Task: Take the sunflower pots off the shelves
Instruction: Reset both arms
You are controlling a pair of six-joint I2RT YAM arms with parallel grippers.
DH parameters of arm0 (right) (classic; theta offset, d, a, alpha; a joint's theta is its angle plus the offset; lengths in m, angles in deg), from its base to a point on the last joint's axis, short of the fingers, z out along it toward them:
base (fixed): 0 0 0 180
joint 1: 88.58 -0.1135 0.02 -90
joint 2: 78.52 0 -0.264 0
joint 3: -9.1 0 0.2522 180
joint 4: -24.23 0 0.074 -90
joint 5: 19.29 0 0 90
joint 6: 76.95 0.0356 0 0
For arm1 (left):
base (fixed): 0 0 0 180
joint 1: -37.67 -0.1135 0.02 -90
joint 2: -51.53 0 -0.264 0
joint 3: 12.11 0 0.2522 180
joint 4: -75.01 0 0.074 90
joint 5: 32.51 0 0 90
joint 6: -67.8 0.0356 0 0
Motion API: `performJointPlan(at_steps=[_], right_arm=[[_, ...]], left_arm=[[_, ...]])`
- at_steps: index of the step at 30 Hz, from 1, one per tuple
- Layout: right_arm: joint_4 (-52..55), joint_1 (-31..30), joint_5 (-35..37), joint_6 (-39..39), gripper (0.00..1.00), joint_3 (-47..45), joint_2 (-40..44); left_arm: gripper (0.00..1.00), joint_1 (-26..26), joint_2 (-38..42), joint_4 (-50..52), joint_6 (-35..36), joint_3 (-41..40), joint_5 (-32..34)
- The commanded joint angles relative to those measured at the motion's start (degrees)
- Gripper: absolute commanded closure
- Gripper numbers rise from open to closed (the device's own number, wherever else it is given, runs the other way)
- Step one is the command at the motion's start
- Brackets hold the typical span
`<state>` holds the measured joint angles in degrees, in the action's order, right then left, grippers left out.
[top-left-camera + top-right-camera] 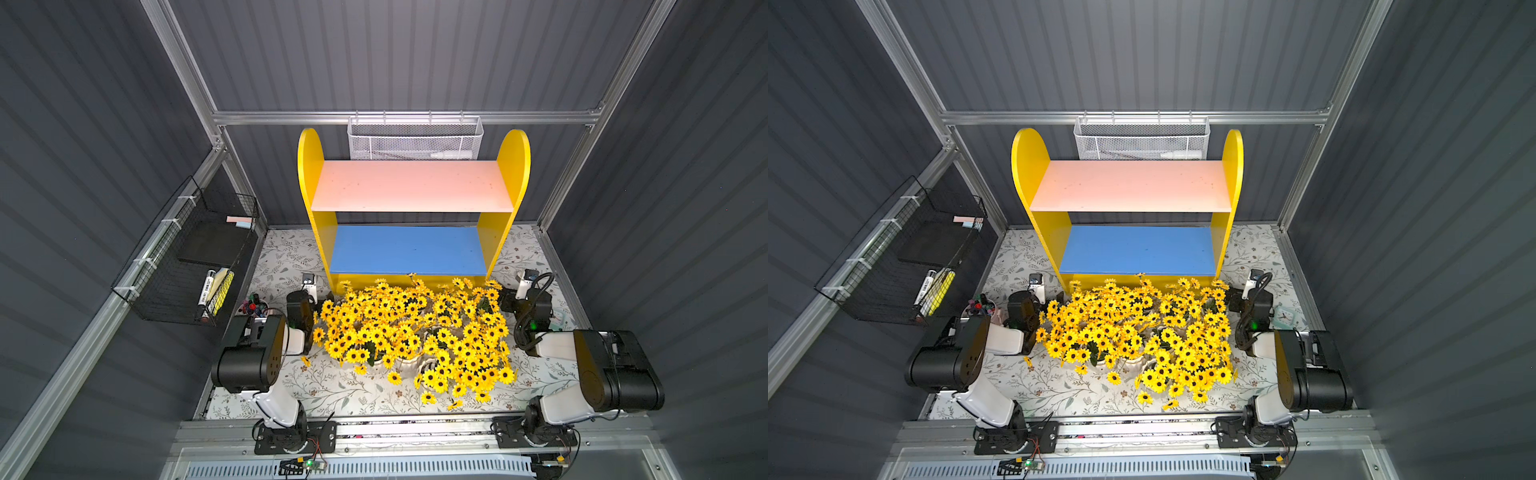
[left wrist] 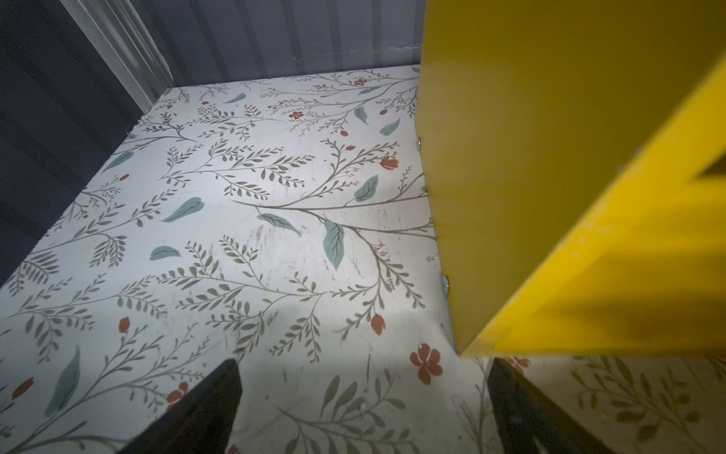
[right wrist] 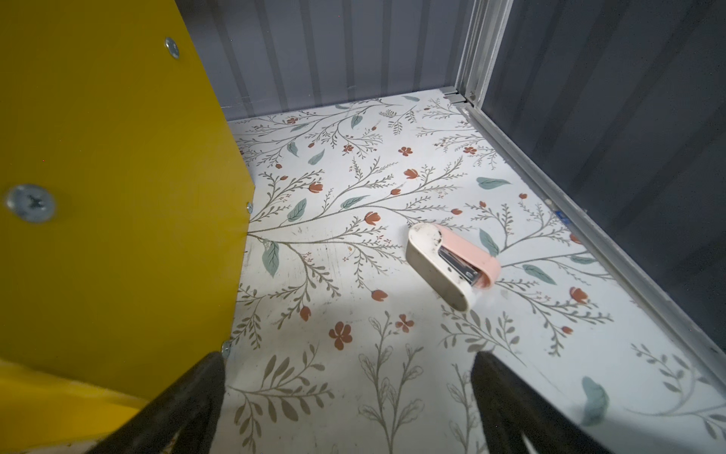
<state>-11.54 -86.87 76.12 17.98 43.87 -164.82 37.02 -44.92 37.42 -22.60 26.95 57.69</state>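
The sunflower pots (image 1: pixel 411 332) stood off the shelves (image 1: pixel 309 174), massed on the floral table (image 1: pixel 332 390) just in front of the unit's yellow base and between the two arms. The pink upper board (image 1: pixel 411 185) and the blue lower board (image 1: pixel 407 249) were both bare.

The left gripper (image 2: pixel 363 369) sat low beside the foot of the unit's left side panel, its black fingers (image 2: pixel 220 393) spread wide with only patterned tabletop between them. The right gripper (image 3: pixel 347 357) mirrored it at the right panel, likewise spread and gripping nothing. The flowers lay nearer the arm bases than either gripper, just inboard of both wrists.

Only the top views took in the pots (image 1: pixel 1133 332); the wrist cameras looked past them at the yellow panels (image 2: pixel 550 177) and the table. The right wrist view showed a pink-and-white stapler (image 3: pixel 451 263) lying on its side beyond the fingers. A top view showed a small pale-blue clock (image 1: pixel 1285 318) by the right arm, and both showed a pink cup of markers (image 1: pixel 253 309) by the left.

The cluster's long axis ran side to side, parallel to the shelf front, with the blooms facing up. A few white pot bodies (image 1: pixel 405 361) peeked out at the near edge — the rest were hidden under blossoms, so their tilt could not be judged.
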Motion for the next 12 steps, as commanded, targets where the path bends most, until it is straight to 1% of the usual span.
performJointPlan(at_steps=[1, 12], right_arm=[[0.8, -0.3, 0.9, -0.6, 0.01, 0.4, 0.3], [0.8, -0.3, 0.9, -0.6, 0.01, 0.3, 0.4]], left_arm=[[0.0, 1.0, -1.0, 2.3, 2.0, 1.8, -0.6], [0.01, 1.0, -1.1, 2.4, 1.9, 1.9, -0.6]])
